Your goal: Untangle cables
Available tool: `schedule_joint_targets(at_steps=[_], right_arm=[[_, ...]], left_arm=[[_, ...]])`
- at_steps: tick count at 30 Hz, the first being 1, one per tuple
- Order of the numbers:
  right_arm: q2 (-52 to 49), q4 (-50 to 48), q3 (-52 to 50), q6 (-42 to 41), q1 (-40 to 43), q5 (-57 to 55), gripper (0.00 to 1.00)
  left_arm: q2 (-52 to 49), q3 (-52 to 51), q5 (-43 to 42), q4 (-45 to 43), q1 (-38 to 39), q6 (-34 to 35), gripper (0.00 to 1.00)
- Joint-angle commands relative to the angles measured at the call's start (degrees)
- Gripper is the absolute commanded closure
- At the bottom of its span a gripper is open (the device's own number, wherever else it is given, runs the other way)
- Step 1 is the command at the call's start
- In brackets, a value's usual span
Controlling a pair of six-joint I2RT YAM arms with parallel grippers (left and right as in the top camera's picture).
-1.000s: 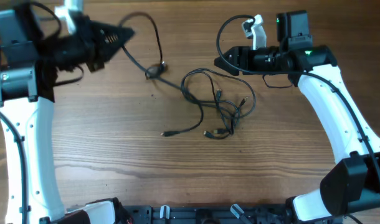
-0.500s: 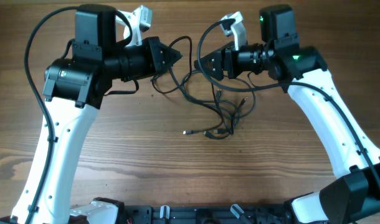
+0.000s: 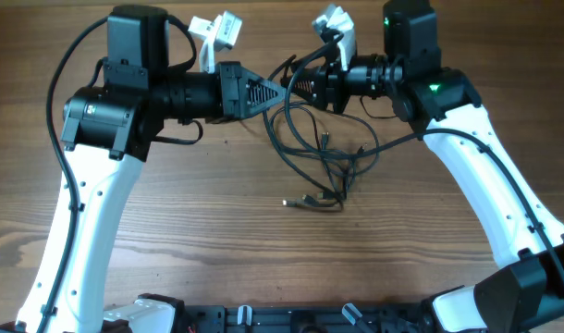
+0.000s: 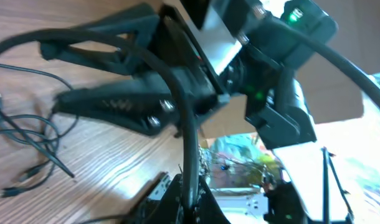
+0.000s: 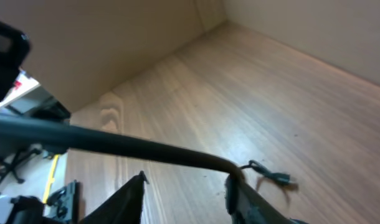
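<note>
Your left pincer (image 3: 276, 91) is clenched on the cables (image 3: 324, 162), which look limp and light. Your right pincer (image 5: 186, 179) gapes around one strand; better grip near a free end.

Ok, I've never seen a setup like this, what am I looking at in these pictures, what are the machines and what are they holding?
These are two robot arms at a wooden table, each ending in a pair of fingers. The overhead picture looks straight down: the left arm and right arm point toward each other, tips nearly meeting. The other two pictures come from small cameras on the wrists, so everything looks close and tilted. On the table lies a tangle of thin black cords with small plugs. The left fingers are shut on one cord, which rises from them in the left wrist picture. The right fingers stand apart, with a cord crossing at their tips; whether they touch it I can't tell.
</note>
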State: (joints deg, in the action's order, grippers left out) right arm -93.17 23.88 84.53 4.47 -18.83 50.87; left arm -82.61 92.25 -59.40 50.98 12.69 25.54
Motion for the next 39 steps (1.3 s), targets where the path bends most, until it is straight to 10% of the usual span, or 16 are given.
schedule_joint_targets(at_steps=[1, 5, 13, 20, 33, 39], right_arm=[[1.44, -1.7, 1.38, -1.09, -0.07, -2.01, 0.6], [1.44, -3.32, 1.38, -2.12, -0.07, -1.97, 0.37], [1.44, -3.76, 1.38, -0.48, -0.07, -1.99, 0.33], [1.53, -3.45, 1.38, -7.28, 1.73, -6.84, 0.96], [6.6, 11.65, 14.27, -15.17, 6.32, -24.96, 0.96], [6.38, 14.1, 29.86, -16.33, 9.44, -34.93, 0.96]], left_arm=[[0.11, 0.24, -3.87, -0.33, -0.26, -1.11, 0.96], [0.11, 0.24, -5.01, -0.31, -0.26, -1.11, 0.96], [0.11, 0.24, -5.99, -0.33, -0.26, 0.42, 0.96], [0.11, 0.24, -1.09, -0.57, -0.28, 0.37, 0.94], [0.09, 0.24, 42.23, 4.81, -0.26, 0.37, 0.21], [-0.13, 0.24, 48.17, 8.57, -0.28, 0.33, 0.16]])
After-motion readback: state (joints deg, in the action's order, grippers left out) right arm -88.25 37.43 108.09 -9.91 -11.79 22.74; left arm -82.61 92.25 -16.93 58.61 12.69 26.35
